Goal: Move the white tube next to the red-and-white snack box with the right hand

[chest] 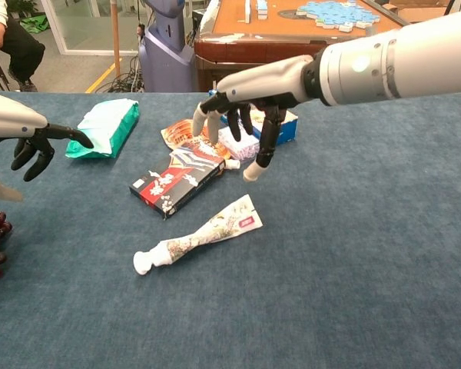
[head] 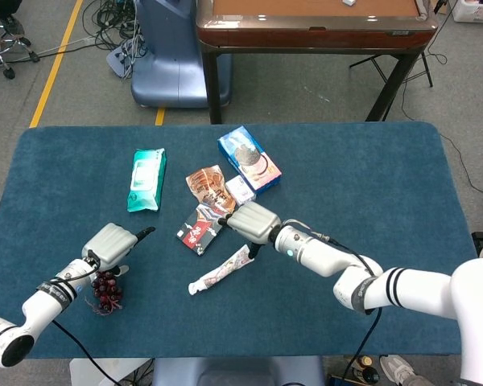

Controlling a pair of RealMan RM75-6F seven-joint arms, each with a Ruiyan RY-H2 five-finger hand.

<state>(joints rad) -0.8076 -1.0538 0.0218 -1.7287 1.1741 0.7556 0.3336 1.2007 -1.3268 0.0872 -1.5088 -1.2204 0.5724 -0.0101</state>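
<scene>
While your right hand (chest: 242,115) hovers empty with fingers spread, the white tube (chest: 197,234) lies flat just beside the red-and-white snack box (chest: 177,181), toward the table's (head: 370,185) near edge. Your left hand (head: 113,244), also empty and loosely spread, sits near the left edge; the right half lies bare.

One white tube (chest: 196,236), three boxes (chest: 177,181) (head: 249,158) (head: 240,190), two packets (head: 146,179) (head: 209,186), one grape bunch (head: 106,292).
</scene>
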